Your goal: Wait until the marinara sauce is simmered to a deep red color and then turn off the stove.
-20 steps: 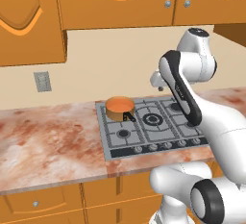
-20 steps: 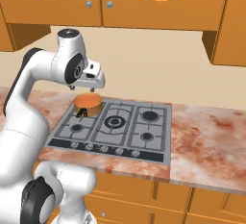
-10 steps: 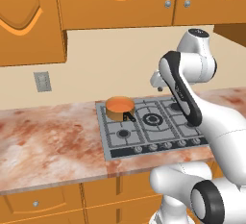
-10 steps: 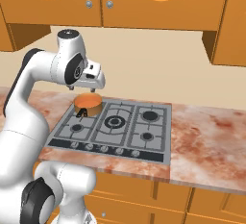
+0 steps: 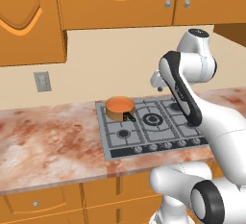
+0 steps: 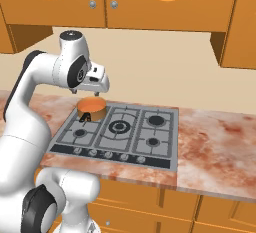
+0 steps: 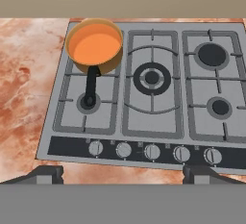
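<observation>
The marinara sauce [image 7: 94, 43] is a flat orange disc in a tan saucepan [image 7: 104, 67] with a short black handle. The pan stands on the back left burner of the stove [image 7: 67, 145], a grey gas cooktop with black grates. A row of round knobs [image 7: 152, 151] runs along the stove's front edge. My gripper [image 7: 122, 174] hangs open high above the front of the stove, with nothing between its fingers. From the base it hovers over the cooktop [image 5: 157, 84], high above and in front of the pan [image 6: 91, 108]. The sauce [image 5: 118, 104] looks orange from there too.
Reddish marble counter [image 5: 48, 141] spreads to the left of the stove and also to its right [image 6: 220, 142]. Orange wall cabinets [image 5: 115, 2] hang above the arm. A wall outlet [image 5: 42, 81] sits on the backsplash at left. Drawers [image 6: 150, 202] run under the counter.
</observation>
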Robot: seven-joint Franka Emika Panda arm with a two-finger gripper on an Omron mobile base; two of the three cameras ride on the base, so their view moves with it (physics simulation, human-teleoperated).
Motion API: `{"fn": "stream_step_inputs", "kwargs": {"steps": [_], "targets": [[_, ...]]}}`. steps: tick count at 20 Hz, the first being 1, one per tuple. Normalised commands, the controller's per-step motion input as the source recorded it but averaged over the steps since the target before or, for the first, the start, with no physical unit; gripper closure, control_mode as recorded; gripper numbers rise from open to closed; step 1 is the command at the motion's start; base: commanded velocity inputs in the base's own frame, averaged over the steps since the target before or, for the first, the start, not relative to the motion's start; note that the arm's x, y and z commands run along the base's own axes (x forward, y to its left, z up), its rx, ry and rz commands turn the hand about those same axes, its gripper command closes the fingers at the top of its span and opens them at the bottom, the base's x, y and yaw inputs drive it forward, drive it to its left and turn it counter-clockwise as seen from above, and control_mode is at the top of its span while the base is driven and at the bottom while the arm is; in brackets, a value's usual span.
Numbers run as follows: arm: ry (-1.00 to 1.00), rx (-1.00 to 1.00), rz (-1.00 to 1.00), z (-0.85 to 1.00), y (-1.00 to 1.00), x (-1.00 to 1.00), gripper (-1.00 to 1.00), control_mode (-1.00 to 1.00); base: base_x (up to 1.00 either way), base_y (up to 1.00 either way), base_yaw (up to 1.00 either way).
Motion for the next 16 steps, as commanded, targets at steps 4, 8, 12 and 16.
{"fn": "stream_step_inputs", "kwargs": {"steps": [4,8,12,16], "targets": [[0.0,0.0,0.0,0.0,0.0,0.0,-1.0,-1.0,0.0,0.0,0.0],[0.0,0.0,0.0,0.0,0.0,0.0,-1.0,-1.0,0.0,0.0,0.0],[0.0,0.0,0.0,0.0,0.0,0.0,-1.0,-1.0,0.0,0.0,0.0],[0.0,0.0,0.0,0.0,0.0,0.0,-1.0,-1.0,0.0,0.0,0.0]]}}
